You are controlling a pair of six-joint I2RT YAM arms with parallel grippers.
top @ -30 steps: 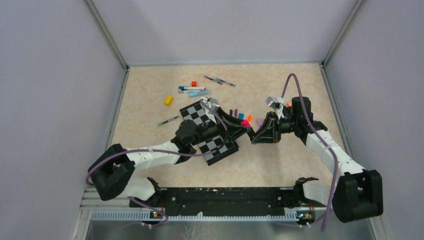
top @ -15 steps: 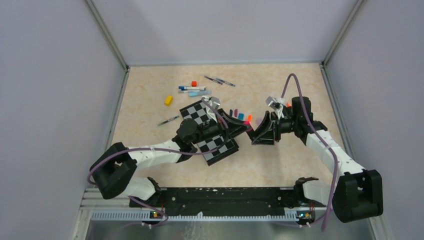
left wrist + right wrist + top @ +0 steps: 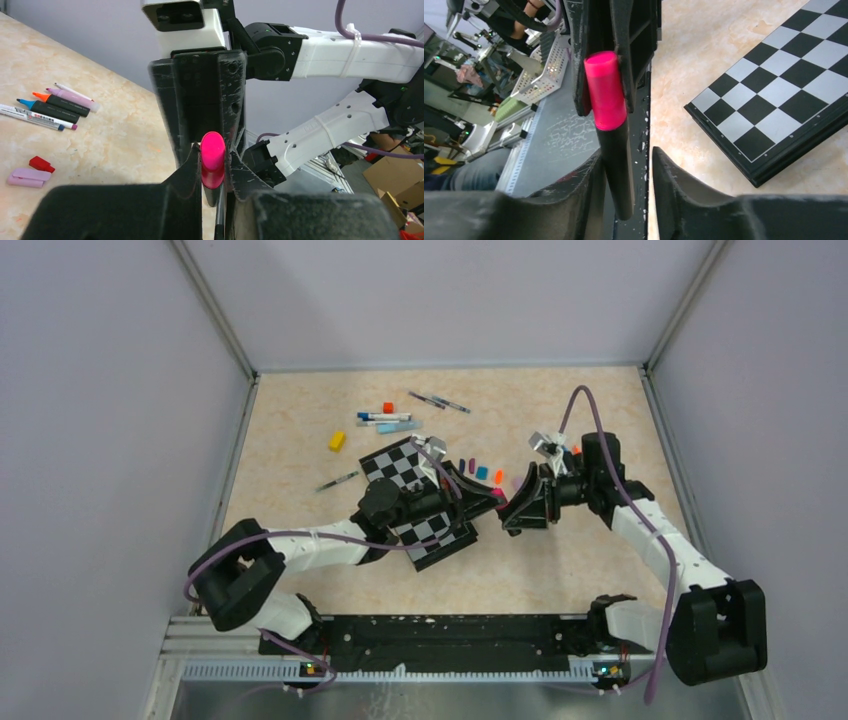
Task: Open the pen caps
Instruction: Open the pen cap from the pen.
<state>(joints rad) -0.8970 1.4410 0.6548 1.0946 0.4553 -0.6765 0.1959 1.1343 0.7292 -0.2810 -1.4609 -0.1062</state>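
A pen with a black barrel (image 3: 616, 170) and a pink pen cap (image 3: 212, 157) hangs in the air between the two arms. My left gripper (image 3: 212, 150) is shut on the pink cap (image 3: 605, 90), which sits on the barrel's end. My right gripper (image 3: 626, 152) stands open round the barrel, its left finger close against it and its right finger apart from it. From above, the left gripper (image 3: 488, 498) and the right gripper (image 3: 512, 510) meet tip to tip. Several loose pen caps (image 3: 482, 472) lie on the table just behind them.
A checkerboard (image 3: 415, 500) lies under the left arm. Pens (image 3: 385, 420) and two thin pens (image 3: 440, 402) lie at the back, with a red cube (image 3: 388, 407) and a yellow block (image 3: 337, 441). The left wrist view shows markers (image 3: 60, 105), a red cap (image 3: 39, 163) and a lilac cap (image 3: 27, 177).
My left gripper has closed on the pink cap. My right gripper's jaws have spread apart off the barrel. Both arms have stayed nearly where they were.
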